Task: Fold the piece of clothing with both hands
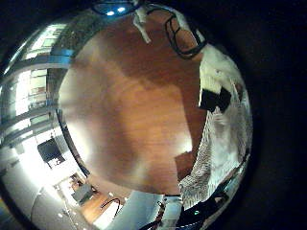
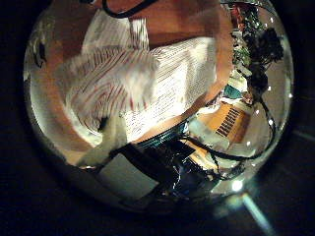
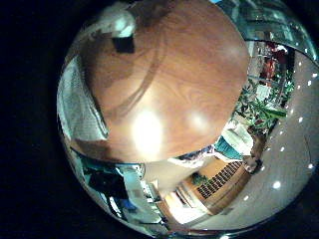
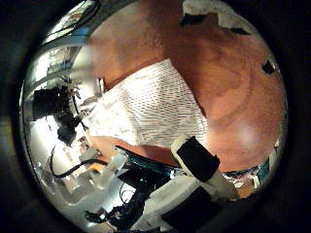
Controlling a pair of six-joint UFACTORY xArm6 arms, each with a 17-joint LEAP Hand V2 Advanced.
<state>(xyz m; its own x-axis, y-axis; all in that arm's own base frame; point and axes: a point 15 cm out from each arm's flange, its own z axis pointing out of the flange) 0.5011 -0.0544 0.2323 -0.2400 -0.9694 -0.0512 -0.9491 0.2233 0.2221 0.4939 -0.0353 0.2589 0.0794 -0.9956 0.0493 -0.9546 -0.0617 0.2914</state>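
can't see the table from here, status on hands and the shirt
Striped shirt lying partly folded on wooden table. Left hand holding the cloth, right hand off it, its fingers unclear. Nothing in the way.

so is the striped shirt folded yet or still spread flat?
Partly folded: in the left thumb side palm view, one part of the striped shirt lies doubled over the rest on the wooden table. Not neatly finished.
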